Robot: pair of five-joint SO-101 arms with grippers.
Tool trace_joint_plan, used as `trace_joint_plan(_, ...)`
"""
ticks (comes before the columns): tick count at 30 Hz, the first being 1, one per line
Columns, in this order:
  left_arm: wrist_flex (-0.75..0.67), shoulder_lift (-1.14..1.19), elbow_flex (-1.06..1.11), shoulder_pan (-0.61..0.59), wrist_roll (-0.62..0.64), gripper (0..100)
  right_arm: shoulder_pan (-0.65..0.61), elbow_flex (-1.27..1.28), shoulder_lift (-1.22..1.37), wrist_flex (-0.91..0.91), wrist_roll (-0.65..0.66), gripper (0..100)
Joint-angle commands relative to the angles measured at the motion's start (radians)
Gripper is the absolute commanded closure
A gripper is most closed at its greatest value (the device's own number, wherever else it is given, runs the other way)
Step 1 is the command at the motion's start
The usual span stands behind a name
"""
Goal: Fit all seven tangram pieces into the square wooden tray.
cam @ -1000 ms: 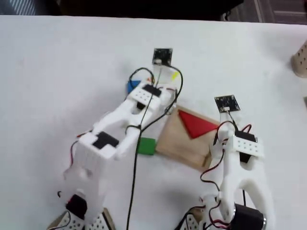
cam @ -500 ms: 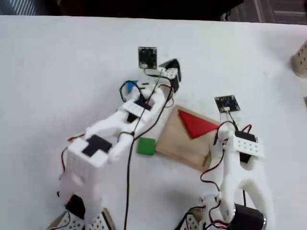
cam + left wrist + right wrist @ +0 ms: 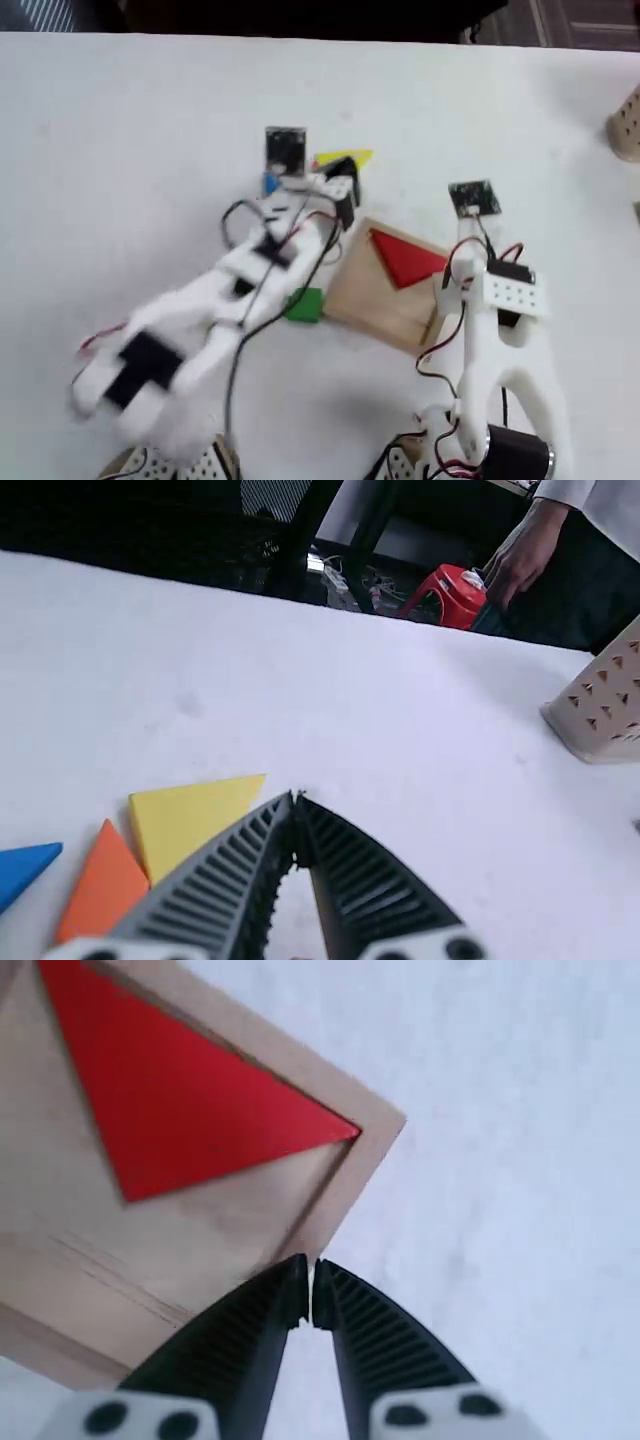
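Left gripper (image 3: 297, 805) is drawing back, tips pinched together on nothing, leaving the yellow triangle (image 3: 190, 815) just beside them; that piece is still waiting outside the tray (image 3: 372, 292).

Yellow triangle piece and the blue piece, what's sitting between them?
An orange triangle piece lies between them, shown in the left wrist view.

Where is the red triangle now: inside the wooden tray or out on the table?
Inside. The red triangle lies flat within the raised rim of the wooden tray, with one tip reaching toward a tray corner.
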Motion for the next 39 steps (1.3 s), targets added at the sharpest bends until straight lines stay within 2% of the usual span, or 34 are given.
trace_joint_plan(1, 0.005, -0.450, 0.258, -0.028, 0.000, 98, -0.039, -0.153, -0.016, 0.054, -0.071, 98.1)
trace_joint_plan(5, 0.279, -0.716, 0.324, -0.145, 0.000, 98, -0.128, -0.281, 0.010, 0.113, -0.130, 98.1)
trace_joint_plan(10, 0.786, -0.957, 0.269, -0.320, 0.003, 98, -0.240, -0.459, 0.163, 0.117, -0.215, 98.1)
trace_joint_plan(13, 0.954, -1.007, 0.244, -0.404, 0.002, 98, -0.308, -0.591, 0.305, 0.071, -0.215, 98.1)
trace_joint_plan(18, 0.976, -0.986, 0.273, -0.516, 0.006, 98, -0.346, -0.830, 0.568, -0.051, -0.221, 98.1)
trace_joint_plan(22, 0.967, -0.912, 0.279, -0.535, 0.008, 98, -0.374, -1.066, 0.797, -0.088, -0.222, 98.1)
trace_joint_plan(24, 0.916, -0.857, 0.282, -0.530, 0.008, 98, -0.378, -1.203, 0.914, -0.088, -0.224, 98.1)
trace_joint_plan(30, 0.790, -0.704, 0.275, -0.530, 0.008, 98, -0.367, -1.666, 1.259, -0.077, -0.377, 98.1)
trace_joint_plan(39, 0.763, -0.684, 0.278, -0.527, 0.003, 98, -0.381, -2.280, 1.695, 0.160, -0.370, 98.1)
